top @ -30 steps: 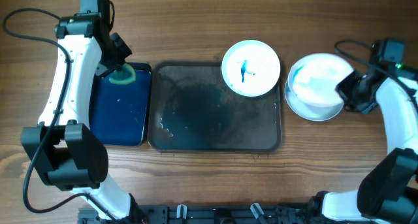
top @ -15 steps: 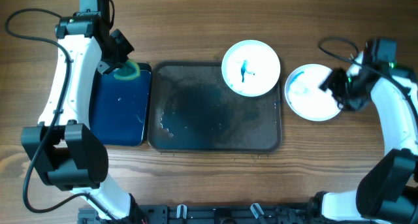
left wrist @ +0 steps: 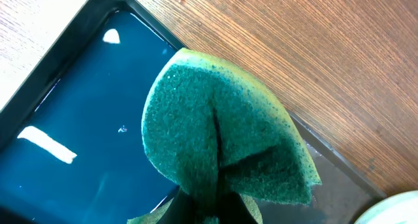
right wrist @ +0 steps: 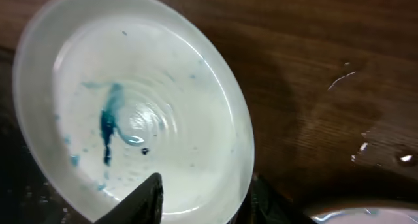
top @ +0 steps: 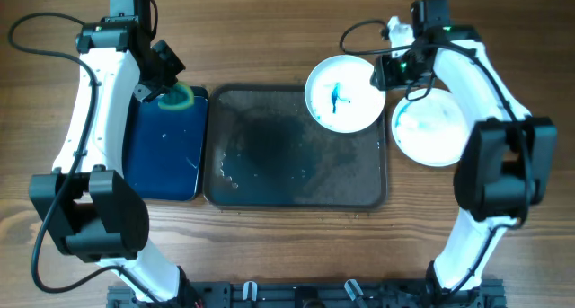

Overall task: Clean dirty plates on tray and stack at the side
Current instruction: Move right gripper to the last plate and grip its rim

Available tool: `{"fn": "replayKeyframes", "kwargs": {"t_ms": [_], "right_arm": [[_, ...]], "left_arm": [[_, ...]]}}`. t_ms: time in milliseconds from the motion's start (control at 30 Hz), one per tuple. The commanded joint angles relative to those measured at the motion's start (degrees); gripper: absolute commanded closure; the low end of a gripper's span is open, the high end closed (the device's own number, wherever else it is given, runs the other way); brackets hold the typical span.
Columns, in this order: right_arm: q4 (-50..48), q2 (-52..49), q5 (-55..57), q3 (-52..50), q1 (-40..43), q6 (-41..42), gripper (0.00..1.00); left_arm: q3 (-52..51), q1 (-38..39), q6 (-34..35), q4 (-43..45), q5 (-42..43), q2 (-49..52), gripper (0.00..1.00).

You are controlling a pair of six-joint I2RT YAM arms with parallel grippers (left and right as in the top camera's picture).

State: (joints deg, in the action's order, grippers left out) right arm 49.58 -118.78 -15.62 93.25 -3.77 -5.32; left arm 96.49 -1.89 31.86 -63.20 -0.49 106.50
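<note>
A white plate [top: 346, 94] with a teal-blue streak sits on the far right corner of the dark grey tray [top: 296, 160]. My right gripper [top: 386, 72] is open at this plate's right rim. In the right wrist view one finger is over the plate [right wrist: 130, 119] and the other is outside its rim, with the gripper [right wrist: 209, 201] touching nothing. More white plates with faint teal smears lie stacked [top: 433, 128] on the table right of the tray. My left gripper [top: 160, 83] is shut on a folded green sponge [left wrist: 222, 132].
A glossy black-and-blue tray [top: 162, 160] lies left of the grey tray, under the sponge; it also shows in the left wrist view [left wrist: 72, 119]. The grey tray's middle is wet. Cables run from both arms over the far table.
My right gripper has left the stacked plates at the right and moved up and left to the streaked plate's rim. The left arm has not moved.
</note>
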Motion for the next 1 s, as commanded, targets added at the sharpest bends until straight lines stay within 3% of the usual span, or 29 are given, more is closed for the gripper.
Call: {"fn": "replayKeyframes", "kwargs": {"t_ms": [0,100,433,500,600,733,800,967], "right_arm": [[-1.6,-2.6,0.2,0.1,0.0,-2.2,0.57],[-2.7,-4.1,0.1,0.0,-0.1,-2.2,0.61],[-4.4,-4.6,3.4,0.0,-0.1,-2.2,0.61],[-5.0,-4.6,3.5,-0.8,-0.3,-1.4,0.66],[-6.6,-4.6,3.5,-3.1,-0.4,-0.5,0.67],[-8.0,-4.6,3.5,-5.0,-0.3,2.1,0.77],[-7.8,-4.5,3.3,-5.0,-0.3,2.8,0.93],[-5.9,-1.7,0.7,-5.0,-0.4,6.0,0.96]], "left_arm": [[0.5,0.0,0.5,-0.1,0.7,-0.7,0.96],[0.5,0.1,0.5,-0.5,0.7,-0.7,0.96],[0.5,0.2,0.5,-0.9,0.7,-0.7,0.96],[0.5,0.2,0.5,-0.9,0.7,-0.7,0.96],[0.5,0.1,0.0,-0.9,0.7,-0.7,0.96],[0.5,0.1,-0.1,-0.9,0.0,-0.7,0.96],[0.5,0.1,-0.1,-0.9,-0.6,-0.7,0.96],[0.5,0.1,-0.1,-0.8,-0.6,-0.7,0.96]]}}
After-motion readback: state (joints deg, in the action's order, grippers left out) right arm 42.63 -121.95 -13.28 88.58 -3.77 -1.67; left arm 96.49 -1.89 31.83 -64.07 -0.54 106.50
